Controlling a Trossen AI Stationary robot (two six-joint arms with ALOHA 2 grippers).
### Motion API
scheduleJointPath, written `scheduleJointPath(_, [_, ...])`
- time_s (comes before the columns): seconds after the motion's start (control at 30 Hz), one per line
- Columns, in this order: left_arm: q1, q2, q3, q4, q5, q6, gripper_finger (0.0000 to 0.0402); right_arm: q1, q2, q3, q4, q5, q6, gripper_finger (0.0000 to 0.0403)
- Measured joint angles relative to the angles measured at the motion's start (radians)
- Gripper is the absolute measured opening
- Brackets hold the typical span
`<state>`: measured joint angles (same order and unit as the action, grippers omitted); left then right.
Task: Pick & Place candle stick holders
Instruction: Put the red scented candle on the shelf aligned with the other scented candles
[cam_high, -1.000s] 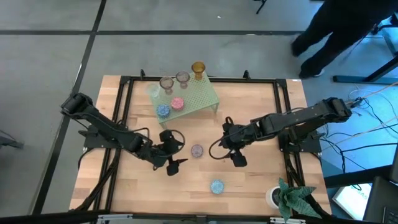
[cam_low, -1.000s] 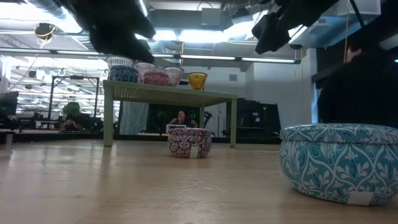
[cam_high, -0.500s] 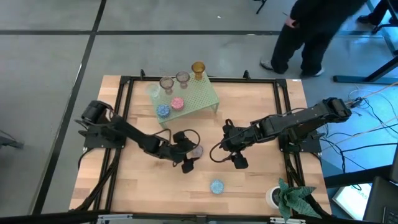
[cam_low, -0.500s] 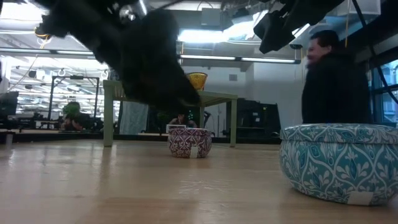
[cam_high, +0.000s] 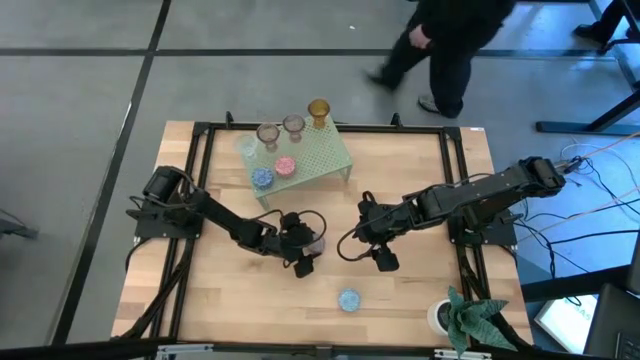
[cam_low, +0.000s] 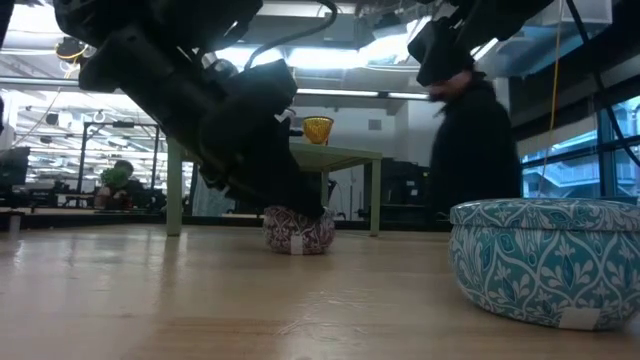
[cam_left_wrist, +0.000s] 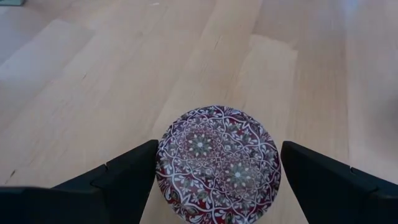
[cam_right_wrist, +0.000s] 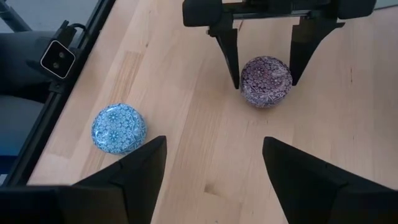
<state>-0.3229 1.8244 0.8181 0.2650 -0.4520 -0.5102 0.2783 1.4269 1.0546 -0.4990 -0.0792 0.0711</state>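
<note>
A mauve patterned candle stick holder (cam_left_wrist: 217, 171) sits on the wooden table near its middle (cam_high: 318, 243). My left gripper (cam_high: 312, 246) is low at the table and open, one finger on each side of this holder. A blue patterned holder (cam_high: 348, 299) rests on the table nearer the near edge. My right gripper (cam_high: 366, 252) hangs open and empty above the table, just right of the mauve holder. Several more holders, among them an amber one (cam_high: 318, 110) and a pink one (cam_high: 285, 166), stand on the pale green rack (cam_high: 310, 155). My left gripper comes at the mauve holder on a slant from the table's left, pointing down. Its fingers (cam_left_wrist: 127, 180) stand close beside the holder's two sides (cam_right_wrist: 245, 81). I cannot tell whether they touch it. The holder rests on the table.
The green rack stands on its legs at the far middle of the table. A white pot with a green plant (cam_high: 455, 315) is at the near right corner. A black frame (cam_high: 200, 150) edges the table. A person (cam_high: 440, 40) walks beyond the far edge.
My left gripper has come down and gone toward the table's right, from beside the mauve holder to around it, staying open. The person beyond the far edge has walked toward the left.
</note>
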Motion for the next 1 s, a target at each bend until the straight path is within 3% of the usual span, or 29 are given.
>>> scheduleJointPath(0.47, [0.000,0.000,0.000,-0.008,0.008,0.000,0.0333,0.000,0.000,0.000,0.000,0.000,0.000,0.0271])
scheduleJointPath(0.77, [0.004,0.000,0.000,-0.004,0.033,0.018,0.0285,0.000,0.000,0.000,0.000,0.000,-0.001,0.0271])
scheduleJointPath(1.0, [0.005,0.000,0.000,0.042,0.034,0.019,0.0289,0.000,0.000,0.000,0.000,0.000,-0.001,0.0271])
